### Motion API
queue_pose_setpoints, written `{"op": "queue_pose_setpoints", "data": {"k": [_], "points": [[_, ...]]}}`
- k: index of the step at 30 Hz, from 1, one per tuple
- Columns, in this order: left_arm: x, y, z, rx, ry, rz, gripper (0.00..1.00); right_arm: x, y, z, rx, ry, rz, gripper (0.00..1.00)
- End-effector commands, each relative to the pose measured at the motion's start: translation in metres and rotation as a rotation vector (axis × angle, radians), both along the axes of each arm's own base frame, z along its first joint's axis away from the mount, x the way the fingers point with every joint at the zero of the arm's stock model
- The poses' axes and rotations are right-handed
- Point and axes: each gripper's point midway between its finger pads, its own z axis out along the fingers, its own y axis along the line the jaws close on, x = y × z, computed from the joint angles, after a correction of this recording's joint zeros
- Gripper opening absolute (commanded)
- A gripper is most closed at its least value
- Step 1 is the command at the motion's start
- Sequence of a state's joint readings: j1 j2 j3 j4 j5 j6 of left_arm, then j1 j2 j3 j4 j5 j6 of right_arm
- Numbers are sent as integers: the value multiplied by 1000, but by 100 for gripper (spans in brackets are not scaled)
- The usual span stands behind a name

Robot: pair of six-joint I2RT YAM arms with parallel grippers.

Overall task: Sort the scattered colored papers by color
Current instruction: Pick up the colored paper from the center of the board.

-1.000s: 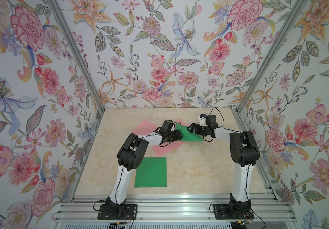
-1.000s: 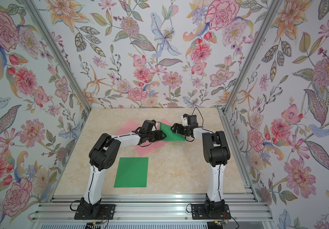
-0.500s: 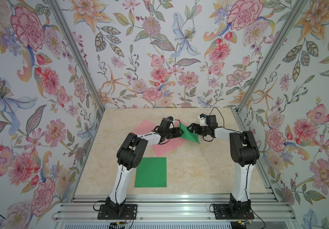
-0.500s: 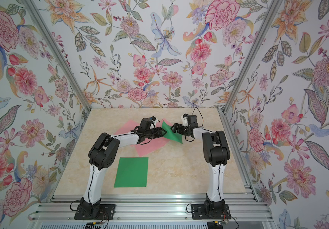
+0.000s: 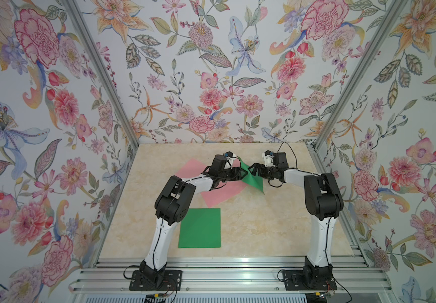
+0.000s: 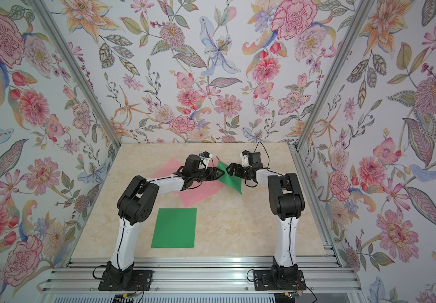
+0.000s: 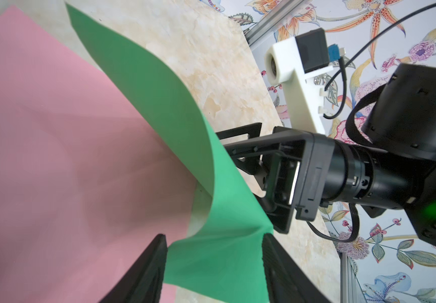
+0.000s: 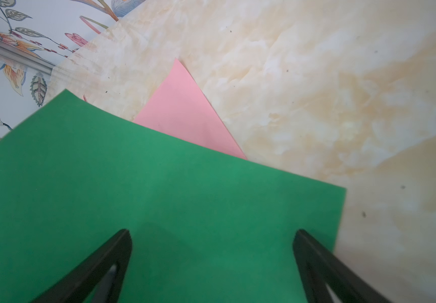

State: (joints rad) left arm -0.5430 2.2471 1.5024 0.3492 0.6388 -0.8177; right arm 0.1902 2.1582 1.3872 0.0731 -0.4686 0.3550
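Flat a second ago, the green sheet [image 5: 255, 182] is lifted off the pink sheets [image 5: 222, 195] for sorting, clamped in the left claw [image 7: 214, 241], right claw [image 8: 213, 232] spread.

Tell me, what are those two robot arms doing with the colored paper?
They are sorting papers by color. The left gripper seems to have a green paper squeezed between its fingers, so the sheet curls up off the pink papers lying under it. The right gripper is wide open right next to that sheet, not pinching it. A second green paper lies flat by itself nearer the front of the table.
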Motion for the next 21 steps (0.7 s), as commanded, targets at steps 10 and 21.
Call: {"op": "queue_pose_setpoints", "data": {"k": [10, 21], "points": [[14, 17, -14, 48, -102, -61, 64, -26, -1, -50, -28, 171, 1, 100], [7, -10, -16, 11, -143, -330, 62, -27, 1, -54, -31, 183, 5, 100]]}}
